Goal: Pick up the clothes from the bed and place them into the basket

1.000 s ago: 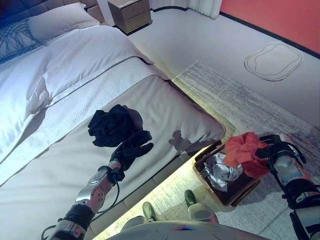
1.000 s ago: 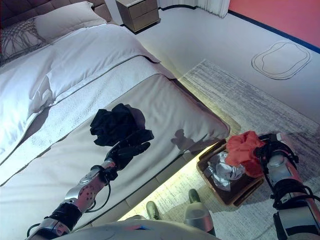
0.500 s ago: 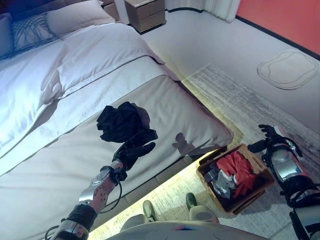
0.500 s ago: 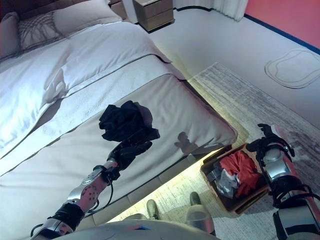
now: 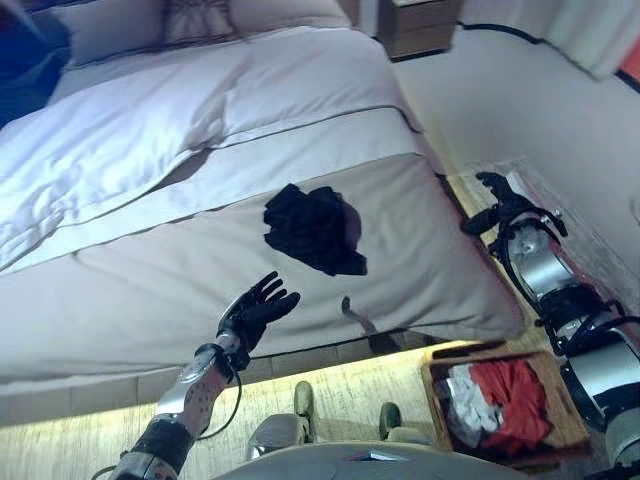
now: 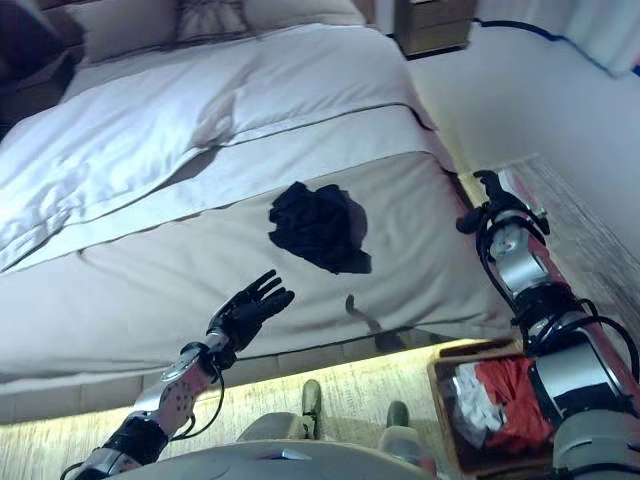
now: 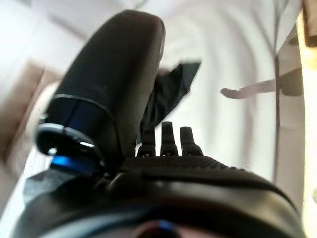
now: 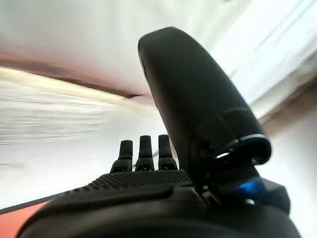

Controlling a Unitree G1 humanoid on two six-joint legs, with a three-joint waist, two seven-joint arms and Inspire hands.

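Left eye view: a black garment is seen crumpled on the bed, on the beige cover near the foot end. The left hand is raised over the near edge of the bed, well short of the garment, with its fingers spread straight and nothing held; its forearm slopes up from the lower left. In the left wrist view the fingers are shown straight, with the garment past them. The right hand is lifted beside the bed's right edge, its arm rising from the lower right, fingers loosely extended and empty. The basket stands on the floor by the bed's foot, below the right forearm, with a red garment and a pale cloth inside.
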